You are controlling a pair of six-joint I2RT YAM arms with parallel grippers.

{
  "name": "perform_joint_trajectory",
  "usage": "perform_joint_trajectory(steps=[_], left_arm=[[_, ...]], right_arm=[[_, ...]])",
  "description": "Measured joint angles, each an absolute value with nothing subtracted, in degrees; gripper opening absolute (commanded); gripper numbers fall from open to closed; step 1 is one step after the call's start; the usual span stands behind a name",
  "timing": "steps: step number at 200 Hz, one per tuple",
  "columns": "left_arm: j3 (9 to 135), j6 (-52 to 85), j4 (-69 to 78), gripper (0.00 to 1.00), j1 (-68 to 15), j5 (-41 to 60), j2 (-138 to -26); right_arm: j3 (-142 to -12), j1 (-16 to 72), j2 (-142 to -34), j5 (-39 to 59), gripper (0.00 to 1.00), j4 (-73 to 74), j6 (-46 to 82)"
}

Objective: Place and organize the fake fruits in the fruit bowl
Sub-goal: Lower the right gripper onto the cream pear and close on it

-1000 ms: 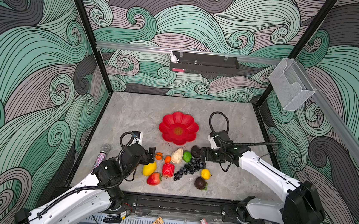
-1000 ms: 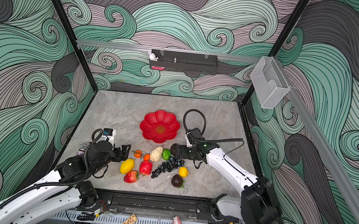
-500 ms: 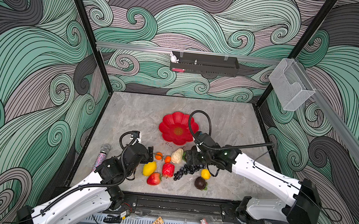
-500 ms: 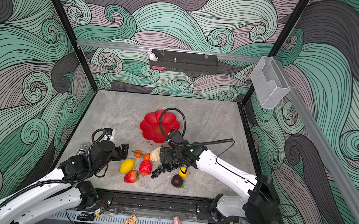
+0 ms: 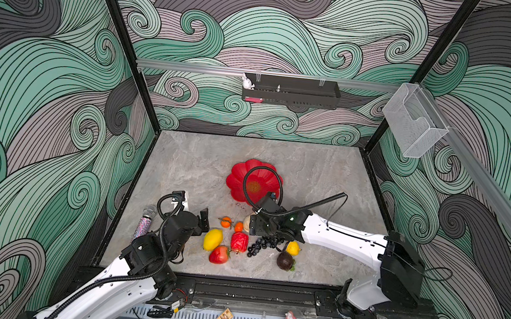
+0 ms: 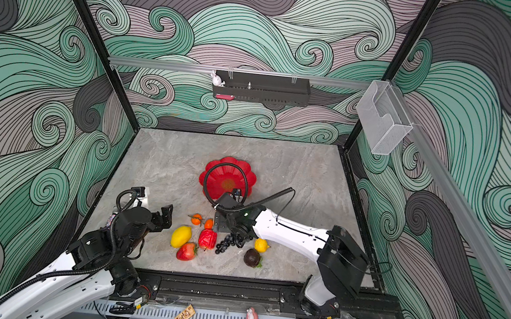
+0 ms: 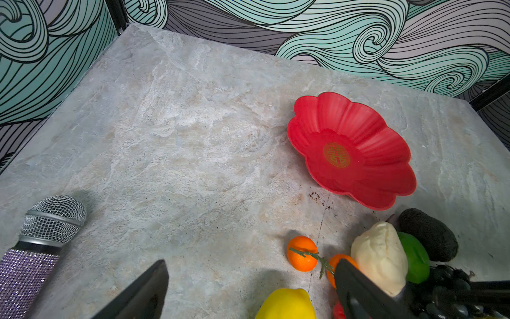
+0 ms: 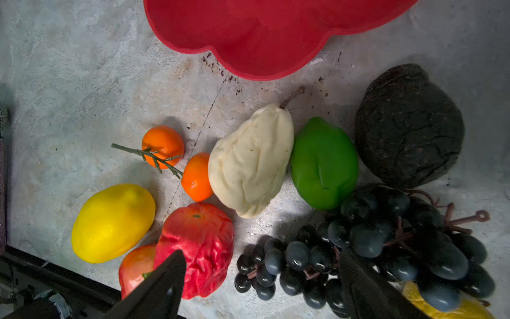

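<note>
Hovering my right gripper [image 8: 262,265], jaws spread and empty, above the grape bunch [image 8: 367,240], I should drop straight down, straddle its thick middle rather than stray berries, and squeeze gently. The fake fruits [image 5: 213,238] all lie on the table [image 5: 189,166] just beside the empty fruit bowl [image 5: 234,180]. My left gripper [image 7: 251,268] hangs spread too.
</note>
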State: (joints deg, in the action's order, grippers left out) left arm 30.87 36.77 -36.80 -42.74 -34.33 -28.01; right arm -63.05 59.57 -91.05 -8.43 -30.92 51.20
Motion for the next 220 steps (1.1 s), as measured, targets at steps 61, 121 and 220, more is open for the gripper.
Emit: perform_joint_trajectory(steps=[61,121,220], left_arm=[[30.04,37.10,-37.74,0.97,-42.74,-35.40,-25.50],[28.84,36.99,-37.63,0.98,-42.74,-34.92,-23.24],[28.84,36.56,-36.40,0.98,-42.74,-33.78,-23.97]], right_arm=[[-67.46,60.49,-97.82,-8.38,0.81,-29.52,54.04],[-70.02,60.53,-102.69,-8.58,0.79,-29.52,54.24],[-72.55,59.40,-107.00,-9.78,0.78,-30.02,53.36]])
